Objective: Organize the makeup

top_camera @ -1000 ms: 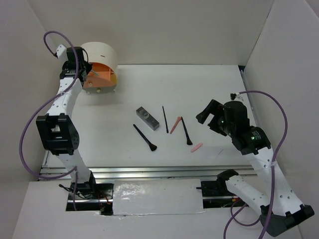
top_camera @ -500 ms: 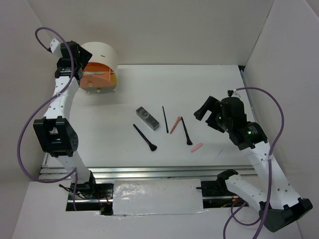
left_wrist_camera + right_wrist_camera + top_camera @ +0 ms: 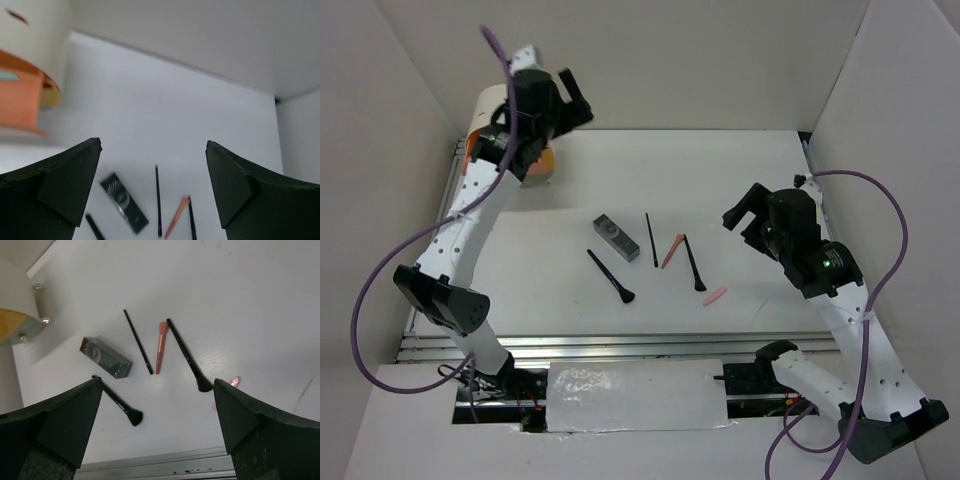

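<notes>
My left fingers (image 3: 576,98) and my right fingers (image 3: 744,207) are both spread wide and empty above the white counter (image 3: 740,150), and the makeup lies loose mid-counter: nearest me the short pink stick (image 3: 714,296), at its nine o'clock a bristle-tipped black brush (image 3: 611,277), then a second black brush (image 3: 694,263), the tapered coral stick (image 3: 672,251), a thin black stick (image 3: 651,239) and the grey boxy case (image 3: 616,238). I judge the next pick should come straight down, closing across a slim, smooth handle so it cannot roll away. Farthest, at ten o'clock, stands the round cream-and-orange drawer box (image 3: 35,55).
</notes>
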You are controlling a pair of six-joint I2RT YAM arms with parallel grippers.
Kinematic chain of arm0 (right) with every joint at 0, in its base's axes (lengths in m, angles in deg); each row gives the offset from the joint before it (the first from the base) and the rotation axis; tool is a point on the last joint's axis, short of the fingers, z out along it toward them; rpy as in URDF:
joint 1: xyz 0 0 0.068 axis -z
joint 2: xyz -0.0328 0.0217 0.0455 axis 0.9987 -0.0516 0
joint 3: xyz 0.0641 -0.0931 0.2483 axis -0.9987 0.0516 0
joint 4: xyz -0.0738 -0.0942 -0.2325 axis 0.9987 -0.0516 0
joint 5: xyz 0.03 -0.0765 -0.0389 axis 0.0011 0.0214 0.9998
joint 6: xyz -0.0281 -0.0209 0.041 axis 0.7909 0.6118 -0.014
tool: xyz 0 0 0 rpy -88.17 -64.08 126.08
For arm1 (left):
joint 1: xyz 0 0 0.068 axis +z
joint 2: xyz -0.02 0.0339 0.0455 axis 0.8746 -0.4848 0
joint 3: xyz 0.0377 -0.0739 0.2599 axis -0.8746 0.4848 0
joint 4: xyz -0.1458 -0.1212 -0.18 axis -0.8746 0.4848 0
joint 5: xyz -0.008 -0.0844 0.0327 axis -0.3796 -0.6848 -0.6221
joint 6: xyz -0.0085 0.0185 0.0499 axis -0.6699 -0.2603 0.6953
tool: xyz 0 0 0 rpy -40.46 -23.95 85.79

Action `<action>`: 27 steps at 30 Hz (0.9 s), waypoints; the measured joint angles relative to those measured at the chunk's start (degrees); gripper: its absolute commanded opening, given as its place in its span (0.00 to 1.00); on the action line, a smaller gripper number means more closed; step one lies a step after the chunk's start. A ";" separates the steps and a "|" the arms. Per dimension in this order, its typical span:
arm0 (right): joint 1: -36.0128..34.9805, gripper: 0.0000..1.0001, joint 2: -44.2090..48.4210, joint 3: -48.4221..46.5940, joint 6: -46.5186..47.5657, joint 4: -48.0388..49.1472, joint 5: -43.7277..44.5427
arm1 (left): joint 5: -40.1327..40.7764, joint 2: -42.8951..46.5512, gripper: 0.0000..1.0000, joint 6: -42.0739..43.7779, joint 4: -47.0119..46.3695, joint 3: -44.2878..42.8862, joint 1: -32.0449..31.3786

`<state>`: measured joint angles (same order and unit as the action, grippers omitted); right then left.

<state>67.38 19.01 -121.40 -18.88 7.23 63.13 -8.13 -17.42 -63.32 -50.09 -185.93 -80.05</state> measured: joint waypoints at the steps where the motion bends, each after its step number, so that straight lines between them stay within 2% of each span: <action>1: 0.20 1.00 0.00 0.00 -0.46 -0.57 1.11 | -0.07 0.85 0.99 0.31 1.57 2.43 -3.30; 8: 1.07 1.00 1.68 -0.02 -4.87 -6.91 10.73 | 1.70 0.24 0.99 1.55 8.61 14.64 -23.26; 12: 3.02 1.00 2.49 -0.70 -6.01 -10.45 14.05 | 0.33 -1.66 0.99 1.86 9.01 17.97 -30.25; 16: 4.42 0.95 1.84 1.84 -6.78 -11.04 12.24 | 0.07 -4.83 0.99 1.79 9.53 17.09 -31.95; 19: 4.59 0.84 1.42 9.68 -8.68 -9.88 8.31 | 0.00 -6.82 0.99 1.81 10.73 15.19 -32.00; 24: 4.59 0.78 1.25 24.83 -12.26 -6.21 0.55 | 0.70 -7.34 0.99 2.03 11.58 13.38 -32.00; 27: 4.59 0.74 0.20 27.96 -13.62 -4.04 -1.20 | 1.51 -7.34 0.99 2.93 12.24 13.31 -32.00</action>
<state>71.97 19.21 -93.45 -32.49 3.19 61.93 -6.62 -24.76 -60.39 -37.85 -172.62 -112.05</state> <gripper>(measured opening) 0.766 0.990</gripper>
